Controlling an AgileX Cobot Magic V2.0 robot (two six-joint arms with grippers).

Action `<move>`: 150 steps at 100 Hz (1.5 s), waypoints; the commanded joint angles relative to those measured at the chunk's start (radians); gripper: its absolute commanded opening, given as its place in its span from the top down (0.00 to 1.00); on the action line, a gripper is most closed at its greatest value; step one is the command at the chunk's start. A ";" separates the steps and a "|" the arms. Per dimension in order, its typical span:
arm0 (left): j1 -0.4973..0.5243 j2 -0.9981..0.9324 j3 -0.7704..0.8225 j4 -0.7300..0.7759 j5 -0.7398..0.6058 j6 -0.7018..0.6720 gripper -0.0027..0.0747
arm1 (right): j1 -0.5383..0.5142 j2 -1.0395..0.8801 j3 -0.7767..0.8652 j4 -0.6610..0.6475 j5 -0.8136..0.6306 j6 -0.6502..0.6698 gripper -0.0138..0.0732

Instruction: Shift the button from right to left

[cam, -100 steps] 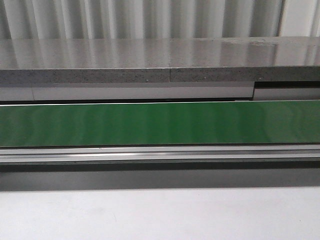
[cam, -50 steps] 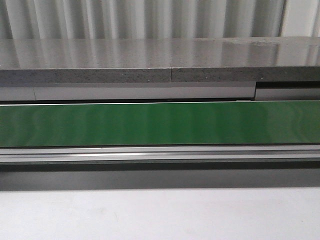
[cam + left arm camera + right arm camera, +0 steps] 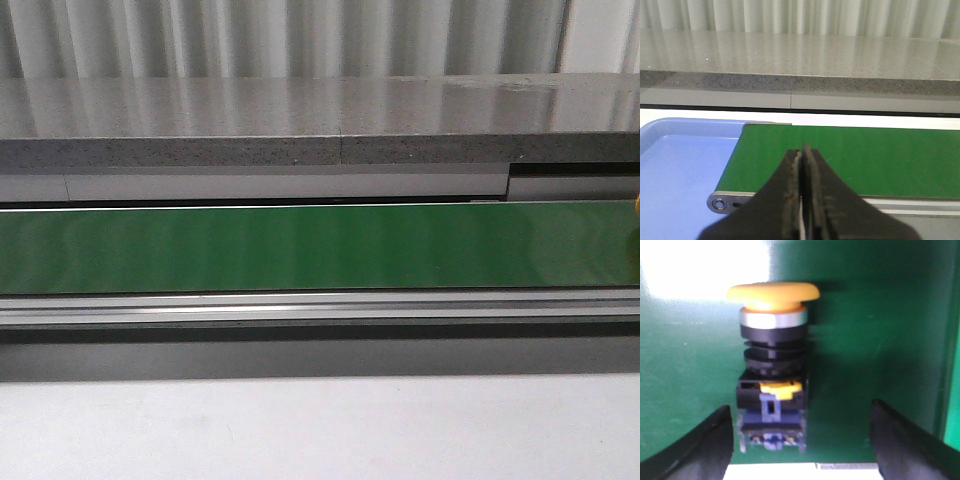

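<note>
The button (image 3: pixel 772 370) lies on the green belt (image 3: pixel 865 340), with its yellow cap (image 3: pixel 772 294) pointing away from the fingers and its blue body (image 3: pixel 771 417) near them. My right gripper (image 3: pixel 801 442) is open. The button's body sits between the two dark fingers (image 3: pixel 700 445), closer to one, touching neither. In the front view only a yellow sliver of the button (image 3: pixel 637 205) shows at the right edge. My left gripper (image 3: pixel 802 152) is shut on nothing and is held level in front of the belt (image 3: pixel 850 155).
A blue tray (image 3: pixel 680 170) lies beside the belt's left end, by the roller bracket (image 3: pixel 720 202). A grey stone ledge (image 3: pixel 320 120) runs behind the conveyor (image 3: pixel 320 245). An aluminium rail (image 3: pixel 320 308) and white tabletop (image 3: pixel 320 430) lie in front.
A yellow sliver has come into the front view at the belt's far right edge. Nothing else there has moved.
</note>
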 commanded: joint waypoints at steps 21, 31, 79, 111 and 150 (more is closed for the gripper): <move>0.000 -0.036 0.025 -0.006 -0.076 -0.001 0.99 | 0.079 -0.199 -0.019 0.010 -0.010 -0.018 0.54; 0.000 -0.036 0.025 -0.006 -0.076 -0.001 0.99 | 0.114 -0.254 -0.011 0.010 -0.015 -0.018 0.76; 0.000 -0.036 0.025 -0.006 -0.076 -0.001 0.99 | 0.206 -0.638 0.348 0.010 -0.290 -0.018 0.92; 0.000 -0.036 0.025 -0.006 -0.076 -0.001 0.99 | 0.206 -1.004 0.614 0.010 -0.432 -0.018 0.92; 0.000 -0.036 0.025 -0.001 -0.091 -0.001 0.99 | 0.206 -1.406 0.787 0.010 -0.466 -0.018 0.92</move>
